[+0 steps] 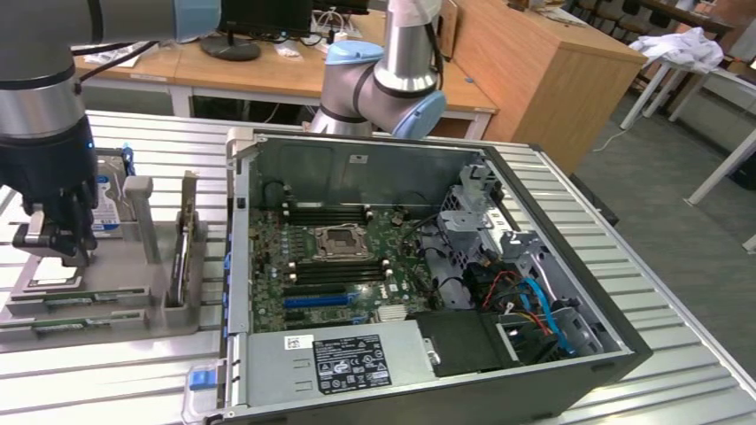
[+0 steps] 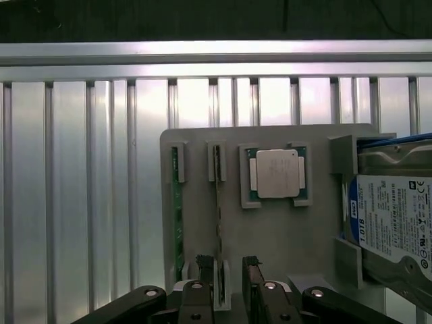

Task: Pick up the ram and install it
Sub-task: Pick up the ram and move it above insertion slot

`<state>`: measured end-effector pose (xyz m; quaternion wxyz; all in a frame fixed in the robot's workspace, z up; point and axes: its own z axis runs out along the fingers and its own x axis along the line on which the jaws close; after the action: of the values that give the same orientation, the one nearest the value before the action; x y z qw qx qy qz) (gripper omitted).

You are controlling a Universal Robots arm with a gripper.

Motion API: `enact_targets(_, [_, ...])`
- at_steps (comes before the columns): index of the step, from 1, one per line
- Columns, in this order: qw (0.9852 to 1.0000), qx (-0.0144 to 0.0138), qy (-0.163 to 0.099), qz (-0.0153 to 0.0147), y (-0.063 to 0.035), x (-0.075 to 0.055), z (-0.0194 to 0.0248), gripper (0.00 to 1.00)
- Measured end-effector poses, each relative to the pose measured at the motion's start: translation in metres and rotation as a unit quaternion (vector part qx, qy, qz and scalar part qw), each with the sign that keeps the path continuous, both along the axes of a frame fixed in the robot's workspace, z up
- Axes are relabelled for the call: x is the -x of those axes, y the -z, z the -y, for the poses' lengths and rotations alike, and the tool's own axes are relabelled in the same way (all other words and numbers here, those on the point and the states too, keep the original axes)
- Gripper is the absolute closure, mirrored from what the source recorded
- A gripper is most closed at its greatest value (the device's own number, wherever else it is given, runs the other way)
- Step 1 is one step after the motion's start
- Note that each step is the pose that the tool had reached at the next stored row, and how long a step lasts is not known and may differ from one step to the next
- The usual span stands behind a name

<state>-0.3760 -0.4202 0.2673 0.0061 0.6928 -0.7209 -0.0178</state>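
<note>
You have the black two-finger gripper [image 1: 56, 251] [image 2: 227, 264] at nine o'clock in the exterior view, hanging low over the flat grey plastic parts holder [image 2: 270, 236]. Its jaws stand spread apart and grip nothing. Between the fingers [image 2: 251, 270] runs the ram [image 2: 218, 216], a long thin green circuit-board stick set on edge in a slot of the holder. It sits closer to one finger than the other, and contact cannot be told. A second green stick [image 2: 177, 216] sits in the parallel slot just beside it, outside the fingers. On the ram's other side a small square silver processor chip [image 2: 275, 173] lies flat in its own pocket. Beyond that, the blue-labelled silver hard drive [image 2: 395, 223] is held between grey posts, at about one o'clock from the gripper in the exterior view. All this rests on the ribbed aluminium table [image 1: 130, 381]. At three o'clock from the holder lies the open black computer case [image 1: 567, 372], with the silver power supply [image 1: 349, 359] at its six o'clock edge and the green motherboard [image 1: 336, 266] with black slots behind it. Farther off, at twelve o'clock, note a second grey and light-blue robot arm [image 1: 384, 84], with wooden desks [image 1: 532, 71] behind.
</note>
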Motion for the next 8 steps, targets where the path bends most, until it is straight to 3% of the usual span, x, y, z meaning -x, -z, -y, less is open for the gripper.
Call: enact_targets(8, [1.0000,0.0001,0.000,-0.0002,0.0058,0.0000,0.0000,0.69])
